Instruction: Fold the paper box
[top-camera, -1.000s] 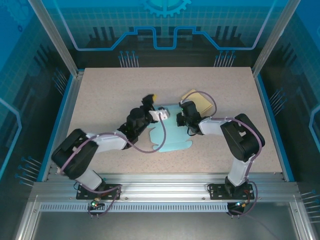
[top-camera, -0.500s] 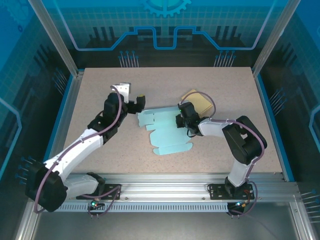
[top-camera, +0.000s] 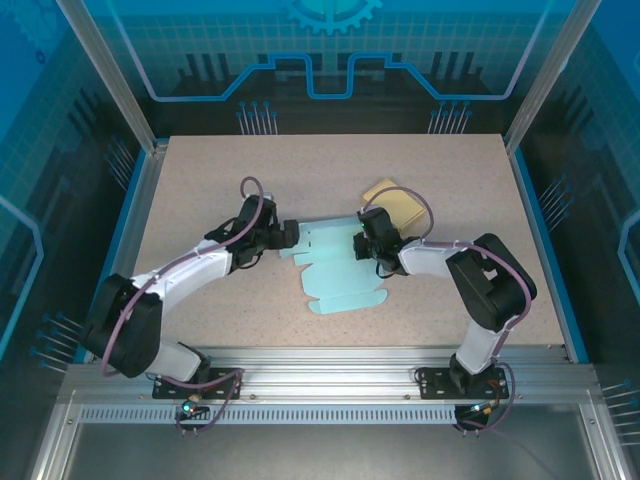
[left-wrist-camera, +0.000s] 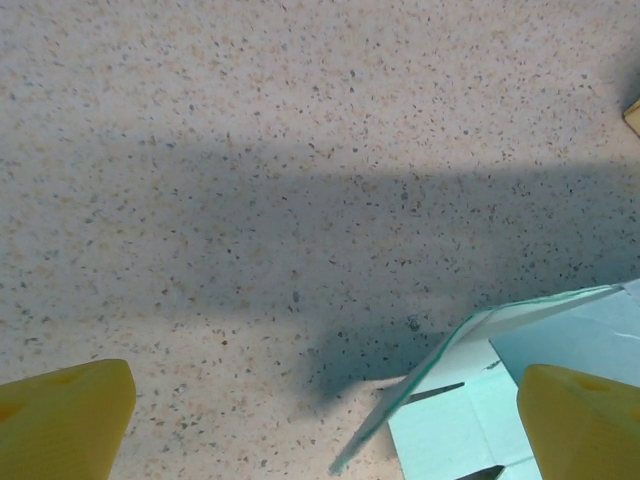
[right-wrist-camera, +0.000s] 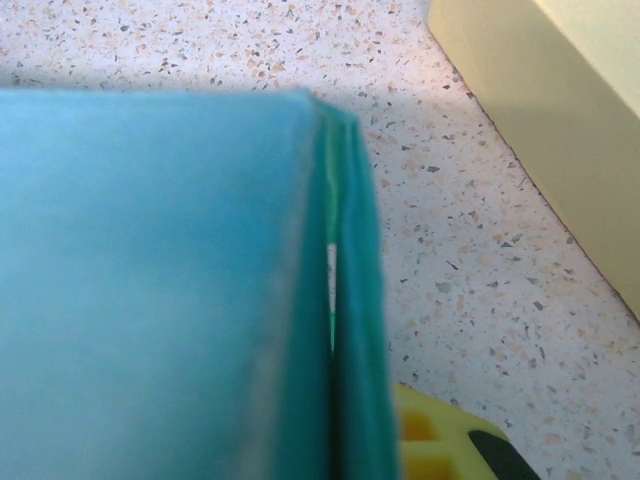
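Left tool gapes empty beside the raised flap of the paper box lying on the counter; right tool, closed tight, pinches its far edge. Best to catch that flap low while the right anchors. Beyond, a yellow box looks closed, contents hidden

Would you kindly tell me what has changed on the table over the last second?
The left gripper, jaws open, left the paper box, swung off to the far left, then came back to the sheet's left edge. The flaps it had been over now lie spread out to the left. The right gripper stays shut on the sheet's right edge; the yellow block has not moved.
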